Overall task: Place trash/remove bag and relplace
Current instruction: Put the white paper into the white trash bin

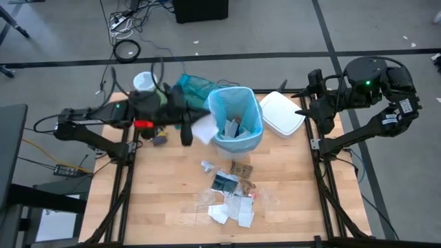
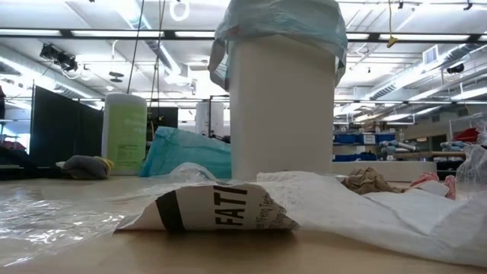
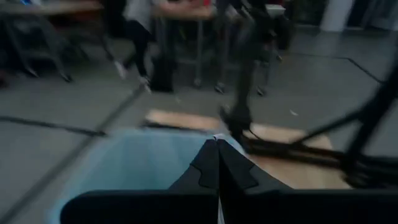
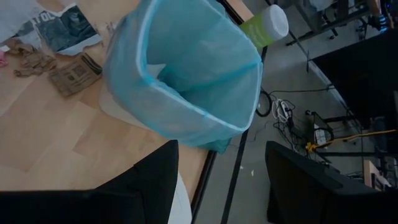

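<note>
- Clearly nearer: left gripper [image 1: 195, 128], fingers pressed together, pinching a scrap of white paper [image 1: 204, 129] just beside the bin's rim.
- Sky-blue bag [image 1: 237, 116] lining the upright white bin [image 2: 281, 114], mouth facing straight up, long axis vertical; lies toward table centre from that gripper, some scraps already inside.
- Right gripper [image 4: 217, 180] part open, empty, raised off the table's right side, looking down at the bag's mouth.
- Remaining trash [image 1: 229, 193] scattered on the table [image 1: 172, 200], well apart from both grippers.
</note>
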